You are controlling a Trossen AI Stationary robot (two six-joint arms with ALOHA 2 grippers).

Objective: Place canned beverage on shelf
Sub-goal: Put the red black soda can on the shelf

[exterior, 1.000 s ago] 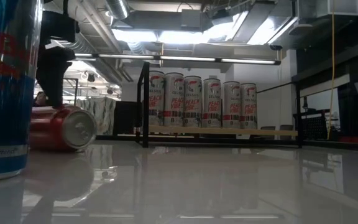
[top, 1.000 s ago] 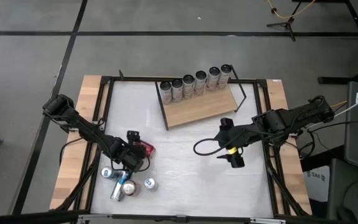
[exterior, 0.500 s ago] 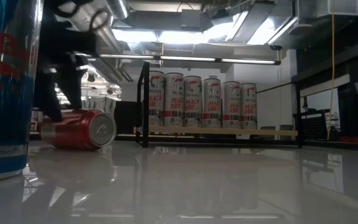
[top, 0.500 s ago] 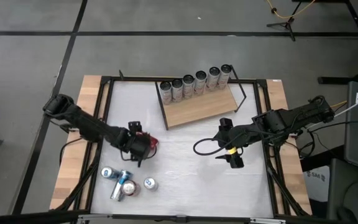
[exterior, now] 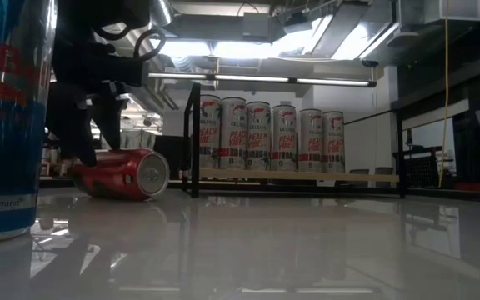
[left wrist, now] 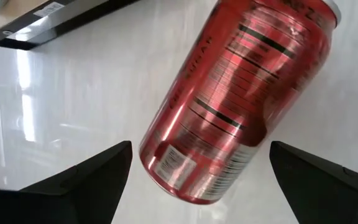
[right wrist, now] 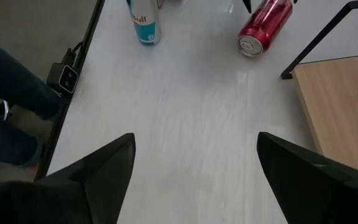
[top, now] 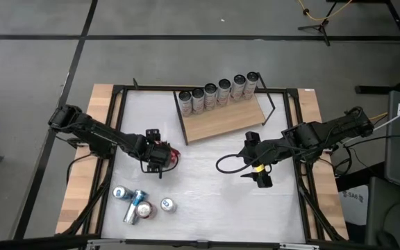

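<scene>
- Since the earlier frames, left gripper (top: 160, 157) has travelled away from the can cluster at the front-left and toward the table's middle, and the red can (top: 169, 157) has shifted with it, closer to the shelf (top: 224, 119).
- Right gripper (top: 260, 173) is unchanged in place, right of centre, in front of the shelf's right end.
- Left gripper: jaws spread wide, one finger (left wrist: 82, 180) on each side of the red can (left wrist: 241, 93); whether the pads touch the can cannot be told.
- Right gripper: jaws wide apart, nothing between them, over bare table.
- Red can (exterior: 123, 173): lying on its side on the table, just left of the shelf's front-left corner post in the low view. Long axis runs roughly left-right across the table in the high view; its lid end faces toward the right arm's side, seen round-on in the right wrist view (right wrist: 263, 28).
- Shelf: wooden board in a black wire frame, set at an angle at the table's rear centre; six upright cans (top: 217, 94) in a row along its back edge.
- Front-left of the table: loose cluster of cans (top: 139, 205); one blue can (exterior: 7, 117) stands close to the low camera.
- Surface: glossy white tabletop (top: 207, 201) in a black frame, wooden strips at the sides.
- Room: grey floor, ceiling lights and ducts; a person's legs (right wrist: 8, 93) beside the table.
</scene>
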